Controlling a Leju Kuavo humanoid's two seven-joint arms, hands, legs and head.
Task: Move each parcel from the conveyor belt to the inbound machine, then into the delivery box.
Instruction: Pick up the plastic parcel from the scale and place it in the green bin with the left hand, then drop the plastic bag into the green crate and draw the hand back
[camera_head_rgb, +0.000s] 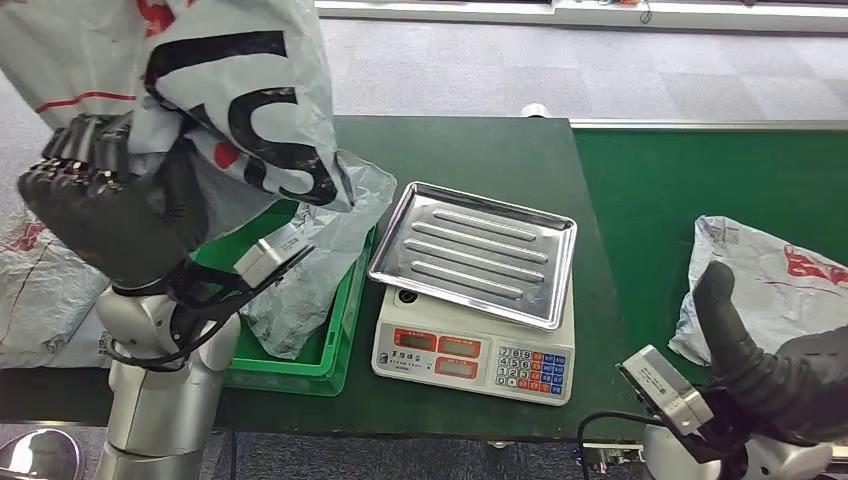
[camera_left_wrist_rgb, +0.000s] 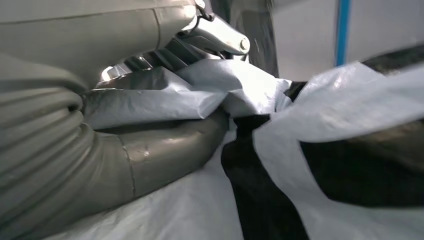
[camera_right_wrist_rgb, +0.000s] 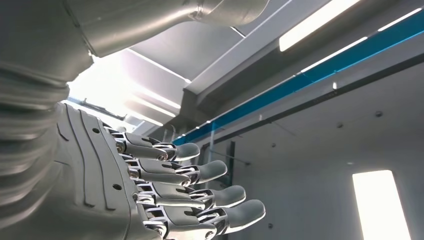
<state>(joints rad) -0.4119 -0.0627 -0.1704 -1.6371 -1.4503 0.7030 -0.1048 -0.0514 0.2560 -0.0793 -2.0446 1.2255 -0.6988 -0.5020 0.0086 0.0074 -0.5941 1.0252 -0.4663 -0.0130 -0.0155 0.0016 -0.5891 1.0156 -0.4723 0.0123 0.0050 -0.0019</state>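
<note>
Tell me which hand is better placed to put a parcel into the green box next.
Left. The left hand already grips a parcel, raised above the green box. The right hand holds nothing, fingers apart, raised in front of another parcel on the belt, far from the box.

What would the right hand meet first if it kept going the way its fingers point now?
Probably nothing nearby. The right hand is open with its fingers aimed up into open room, toward the ceiling and a far wall. Depth is hard to judge.
</note>
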